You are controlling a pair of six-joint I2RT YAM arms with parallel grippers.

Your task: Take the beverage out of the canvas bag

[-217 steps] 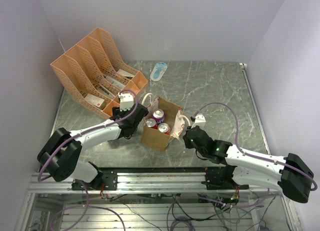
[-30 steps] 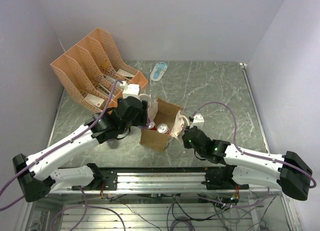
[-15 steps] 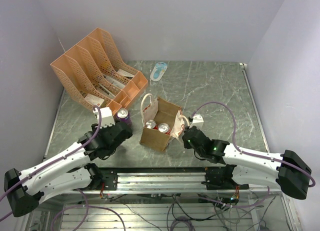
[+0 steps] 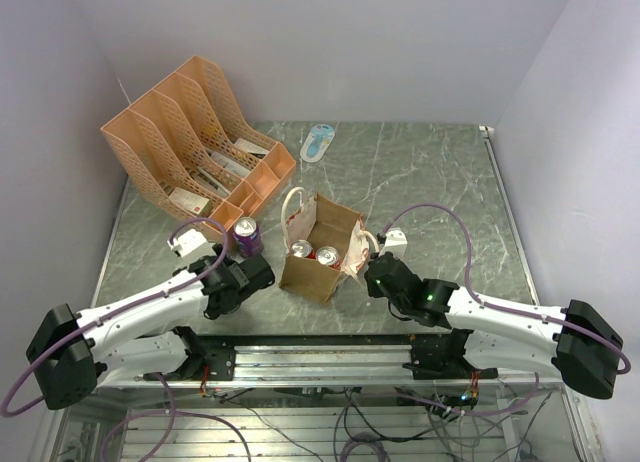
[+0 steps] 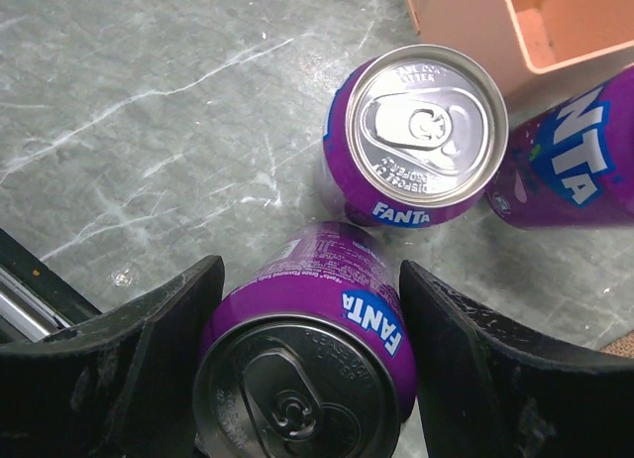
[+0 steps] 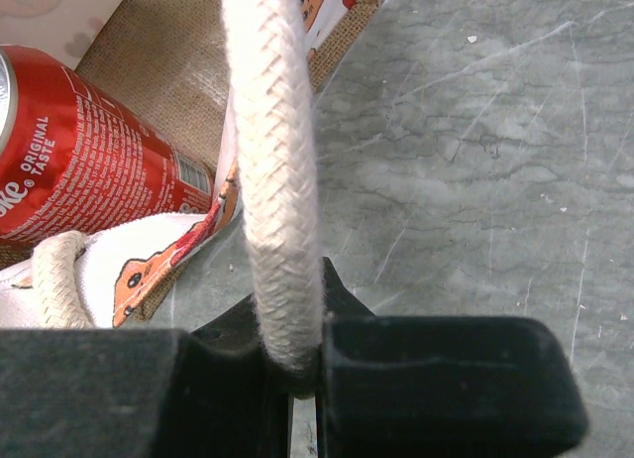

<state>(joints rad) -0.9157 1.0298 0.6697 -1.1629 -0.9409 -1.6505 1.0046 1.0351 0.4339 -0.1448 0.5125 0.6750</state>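
**Purple can moved out, left of bag**

Left gripper [image 5: 309, 272] has pulled back to the left of the canvas bag [image 4: 305, 274], clamped on one purple Fanta can [image 5: 327, 369]. Two other Fanta cans [image 5: 416, 141] sit just beyond it. The bag holds two red Coke cans [image 4: 327, 256]. Right gripper [image 6: 297, 374] is pinched tight on the bag's cream handle [image 6: 272, 161]. One orange file rack [image 4: 180, 132] stands behind-left of the bag, which is near the table's [image 4: 430, 182] front edge.

Tan-brown canvas bag [image 4: 305, 274]: small and boxy, stands upright with mouth open, holds two red cola cans [image 4: 301, 248] upright side by side, shows a pale printed panel; one cream rope handle [image 6: 272, 180] sits pinched in the right gripper [image 6: 297, 374]. One purple Fanta can [image 5: 327, 314]: stands upright left of the bag, clasped by the left gripper [image 5: 309, 280]. A second purple Fanta can [image 5: 416, 141]: stands upright, also left of the bag, free.
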